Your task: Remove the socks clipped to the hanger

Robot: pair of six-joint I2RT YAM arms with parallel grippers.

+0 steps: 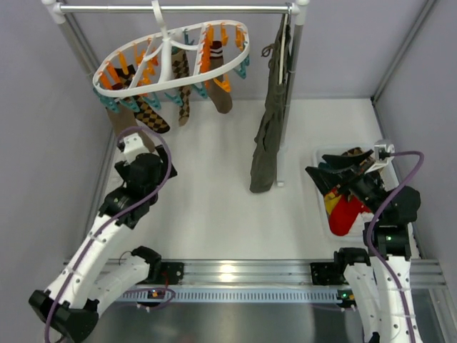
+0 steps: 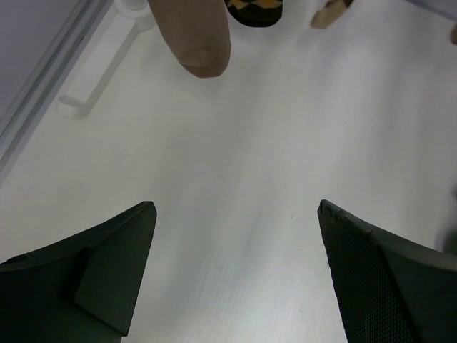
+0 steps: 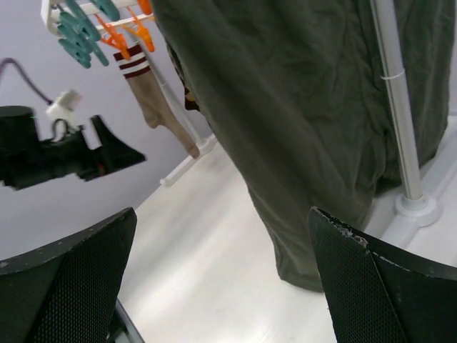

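Socks (image 1: 152, 114) hang clipped under the hanger (image 1: 246, 44) at 11 o'clock in the top view. Some are knit argyle in brown, black and orange diamonds, others plain ribbed tan, one with a striped cuff. Hanger is a white plastic oval frame with crossbars, tilted, hooked on the metal rail (image 1: 178, 8). Orange and teal clips (image 1: 108, 102) dangle off it. A long crumpled olive-grey garment (image 1: 268, 136) hangs at 1 o'clock. Smooth white worktop (image 1: 214, 207) below. White bin (image 1: 321, 207) at 3 o'clock holds red and dark clothes (image 1: 346, 211).

Left arm reaches toward 11 o'clock, left gripper (image 2: 235, 207) spread wide and empty. The rounded tan sock toe (image 2: 196, 43) hangs just past it, not touching. Right arm is bent over the bin, right gripper (image 3: 222, 211) also spread wide, holding nothing, facing the garment.
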